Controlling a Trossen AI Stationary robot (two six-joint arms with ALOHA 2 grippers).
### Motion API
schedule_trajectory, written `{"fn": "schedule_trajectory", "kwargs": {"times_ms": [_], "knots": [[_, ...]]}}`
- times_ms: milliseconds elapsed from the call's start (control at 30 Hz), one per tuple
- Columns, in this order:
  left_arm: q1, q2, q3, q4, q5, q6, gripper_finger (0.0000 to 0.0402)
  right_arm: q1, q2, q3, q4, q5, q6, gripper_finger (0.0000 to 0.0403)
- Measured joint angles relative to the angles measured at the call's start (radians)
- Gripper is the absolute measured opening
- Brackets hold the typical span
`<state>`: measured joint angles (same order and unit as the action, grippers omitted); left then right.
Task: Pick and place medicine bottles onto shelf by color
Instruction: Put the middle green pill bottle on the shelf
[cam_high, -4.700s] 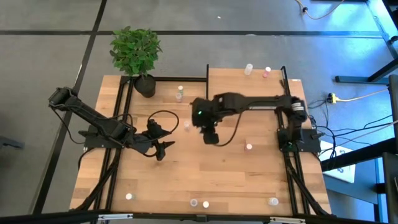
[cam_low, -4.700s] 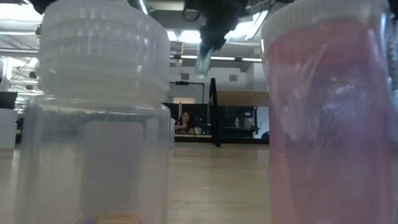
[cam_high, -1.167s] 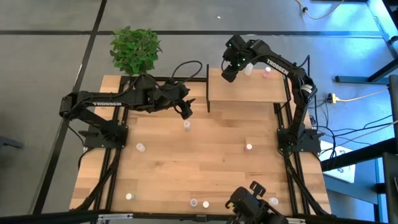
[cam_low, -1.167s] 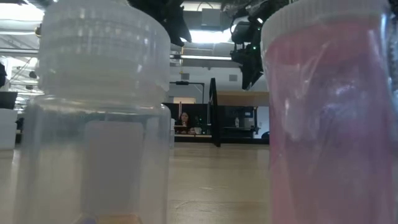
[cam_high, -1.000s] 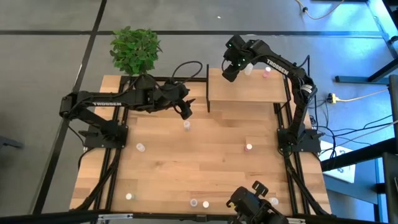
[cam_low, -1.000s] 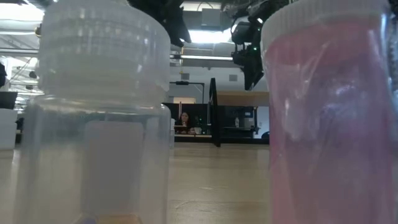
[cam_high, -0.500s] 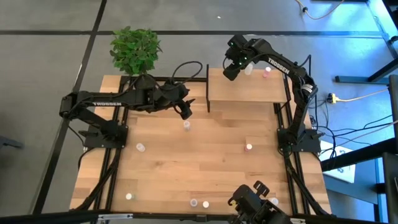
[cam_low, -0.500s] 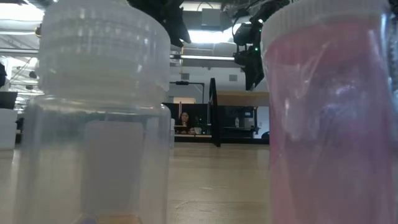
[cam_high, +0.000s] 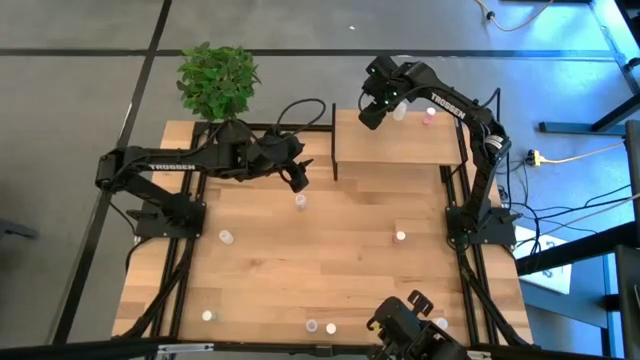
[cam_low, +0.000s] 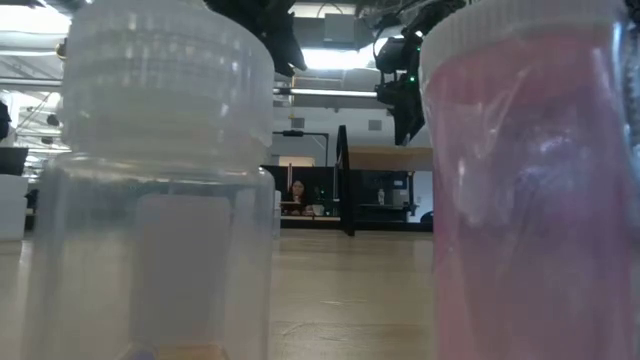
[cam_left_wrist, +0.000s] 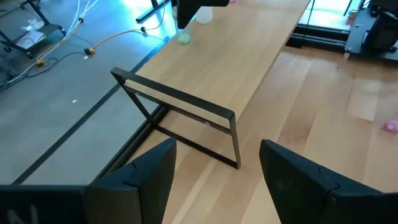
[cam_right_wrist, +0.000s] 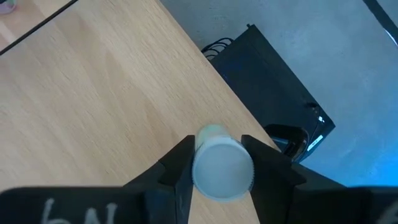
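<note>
The shelf (cam_high: 400, 145) stands at the table's far right. My right gripper (cam_high: 370, 112) hangs over its far left corner, shut on a small medicine bottle (cam_right_wrist: 222, 168) with a pale green end. In the left wrist view that bottle (cam_left_wrist: 184, 38) shows at the shelf's top under the dark gripper. A white-capped bottle (cam_high: 400, 110) and a pink one (cam_high: 430, 116) stand on the shelf's far edge. My left gripper (cam_high: 298, 180) hovers open and empty over the table beside the shelf's left side. More bottles stand loose on the table, one (cam_high: 300, 201) just below the left gripper. My right gripper pinches the bottle's round side (cam_right_wrist: 202, 169) between its two fingers, one finger on each side. The fingers come from above, pointing steeply down. The bottle stands upright along them over the shelf's corner (cam_right_wrist: 205, 81). Whether its lower end rests on the shelf, I cannot tell.
A potted plant (cam_high: 218, 85) stands at the table's far left. Loose bottles sit mid-table (cam_high: 226, 237), (cam_high: 400, 237) and along the near edge (cam_high: 313, 326). Two of these, white-capped (cam_low: 165, 180) and pink (cam_low: 530, 180), fill the low view. A dark device (cam_high: 405, 325) sits at the near edge.
</note>
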<state>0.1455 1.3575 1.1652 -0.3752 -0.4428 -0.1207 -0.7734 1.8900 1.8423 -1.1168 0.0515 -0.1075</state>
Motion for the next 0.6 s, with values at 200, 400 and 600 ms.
{"fn": "schedule_trajectory", "kwargs": {"times_ms": [200,400,600], "knots": [[0.0,0.0,0.0,0.0,0.0,0.0,0.0226,0.0,0.0,0.0,0.0,-0.001,-0.002,0.0149],[0.0,0.0,0.0,0.001,0.0,0.0,0.0226,0.0,0.0,0.0,0.0,-0.001,-0.002,0.0166],[0.0,0.0,0.0,0.001,0.0,-0.001,0.0226,0.0,0.0,0.0,0.002,0.0,-0.001,0.0174]]}}
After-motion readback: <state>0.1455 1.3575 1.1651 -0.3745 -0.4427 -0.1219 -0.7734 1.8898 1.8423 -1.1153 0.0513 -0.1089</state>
